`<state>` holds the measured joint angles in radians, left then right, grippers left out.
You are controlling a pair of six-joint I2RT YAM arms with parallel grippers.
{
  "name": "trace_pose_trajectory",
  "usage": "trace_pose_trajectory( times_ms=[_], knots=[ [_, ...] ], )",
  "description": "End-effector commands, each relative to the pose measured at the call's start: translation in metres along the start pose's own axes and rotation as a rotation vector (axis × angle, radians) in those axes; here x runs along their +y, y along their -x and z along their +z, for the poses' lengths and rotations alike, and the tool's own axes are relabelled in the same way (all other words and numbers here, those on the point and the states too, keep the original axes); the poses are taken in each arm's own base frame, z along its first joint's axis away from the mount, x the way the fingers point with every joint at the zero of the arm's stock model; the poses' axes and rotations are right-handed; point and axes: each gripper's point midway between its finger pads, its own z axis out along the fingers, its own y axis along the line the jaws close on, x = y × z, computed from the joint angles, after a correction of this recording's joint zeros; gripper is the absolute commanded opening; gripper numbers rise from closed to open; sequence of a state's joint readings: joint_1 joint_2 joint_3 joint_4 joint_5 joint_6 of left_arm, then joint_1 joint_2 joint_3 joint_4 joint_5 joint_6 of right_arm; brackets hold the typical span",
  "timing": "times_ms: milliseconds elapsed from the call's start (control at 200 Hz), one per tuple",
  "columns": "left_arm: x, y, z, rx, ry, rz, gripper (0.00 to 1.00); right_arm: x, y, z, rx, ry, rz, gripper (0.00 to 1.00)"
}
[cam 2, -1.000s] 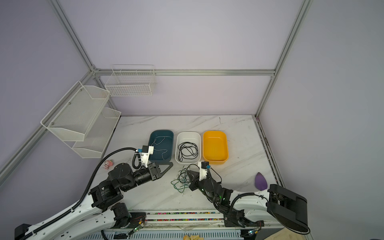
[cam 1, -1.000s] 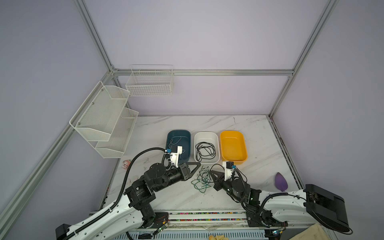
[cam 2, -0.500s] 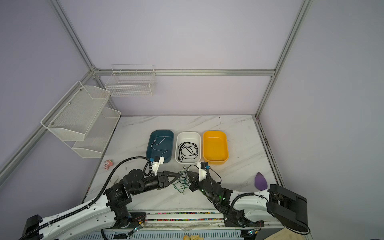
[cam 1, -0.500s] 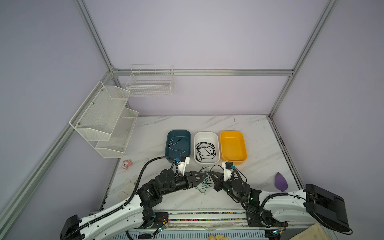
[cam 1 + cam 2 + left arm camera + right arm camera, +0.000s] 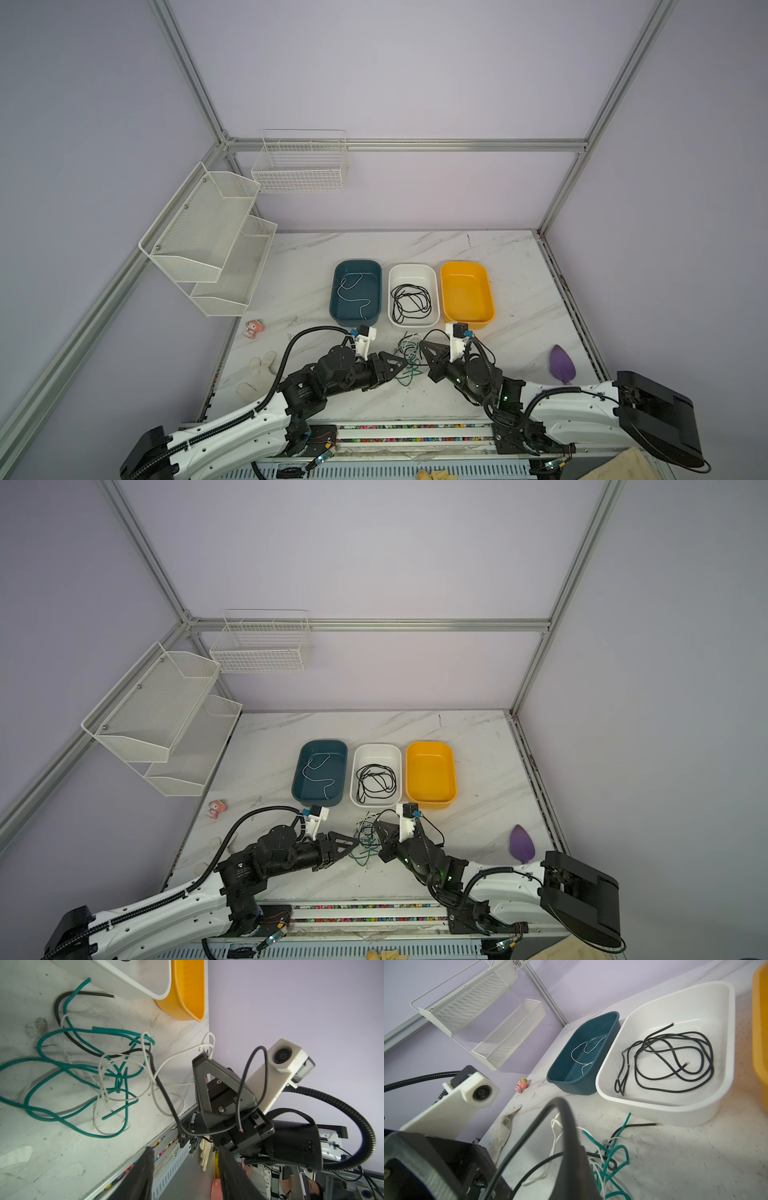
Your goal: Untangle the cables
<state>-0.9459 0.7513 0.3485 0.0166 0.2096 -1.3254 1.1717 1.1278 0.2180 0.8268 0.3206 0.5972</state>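
Marble desk [image 5: 457, 249], lilac walls. Left fingers [image 5: 146, 1167] are spread apart, holding nothing. Right fingers [image 5: 227, 1080] are clenched (a black cable [image 5: 165, 1097] loops round them, hold unclear). Between both lie the tangled cables [image 5: 409, 360], near the white tray [image 5: 413, 322].

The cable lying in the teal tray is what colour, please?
White cable, clearest in the right wrist view.

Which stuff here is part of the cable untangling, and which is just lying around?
Job: tangled cables, white cable in teal bin, black cables in white bin, empty yellow bin.
Lying about: pink toy, glove, purple object, mesh shelf, wire basket.
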Motion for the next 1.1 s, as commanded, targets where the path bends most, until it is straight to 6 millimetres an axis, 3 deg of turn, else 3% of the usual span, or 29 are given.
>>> trace_pose_trajectory(
  times_ms=[0,335,660,725,870,1095],
  knots=[
    [0.002,-0.003,0.005,0.006,-0.017,0.0,0.5,0.015,0.013,-0.002,-0.038,0.053,0.029,0.0],
    [-0.007,0.01,0.017,-0.041,-0.034,0.003,0.43,0.022,0.011,-0.002,-0.024,0.094,0.033,0.0],
    [-0.01,0.007,0.028,-0.006,-0.037,0.014,0.0,0.02,0.016,-0.004,-0.03,0.07,0.027,0.0],
    [-0.008,0.007,0.024,-0.011,-0.024,0.022,0.0,0.016,0.019,-0.006,-0.039,0.042,0.027,0.0],
    [0.008,0.008,0.009,-0.043,0.03,0.031,0.0,0.004,0.029,-0.011,-0.053,-0.048,0.044,0.0],
    [0.048,0.0,-0.008,-0.058,0.113,0.002,0.0,0.008,0.062,-0.028,-0.122,-0.08,0.035,0.0]
  ],
)
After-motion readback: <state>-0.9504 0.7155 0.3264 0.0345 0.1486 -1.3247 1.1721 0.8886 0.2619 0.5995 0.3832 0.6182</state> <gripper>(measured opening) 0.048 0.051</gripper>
